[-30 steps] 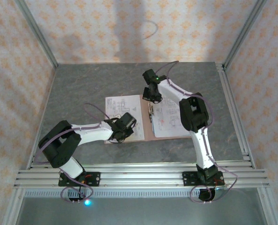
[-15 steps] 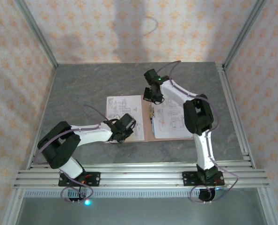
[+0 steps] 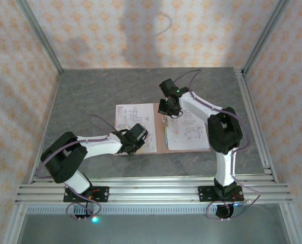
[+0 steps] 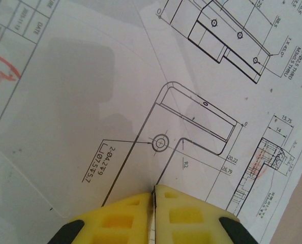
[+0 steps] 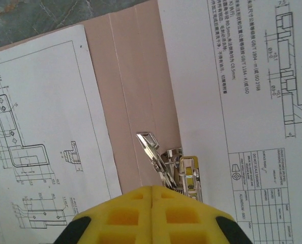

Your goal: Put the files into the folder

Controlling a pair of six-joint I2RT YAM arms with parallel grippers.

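1. Left end effector [image 4: 154, 190]: nearest the arm bases. I read it as clenched. In the left wrist view the two yellow fingers [image 4: 186, 213] meet along a thin seam, with nothing I can make out between them. It sits low over the near part of the left sheet [image 3: 132, 116], a white page of black line drawings. I cannot tell whether the tips touch the paper.

2. Folder [image 3: 160, 143]: lies open and flat on the grey desk [image 3: 90, 96], in front of both arms. Its pinkish-brown card shows as a bare strip down the fold and along the near edge.

3. Files: the left sheet covers the folder's left half. The right sheet [image 3: 187, 133] covers the right half. Both lie flat, on either side of the bare fold strip.

4. Right end effector [image 5: 151, 189]: farther out, over the far end of the fold. It is also clenched, fingers pressed together and holding nothing. In the right wrist view the metal fastener [image 5: 166, 160] stands just beyond the tips, at the inner edge of the right sheet. I cannot confirm contact between tips and fastener.
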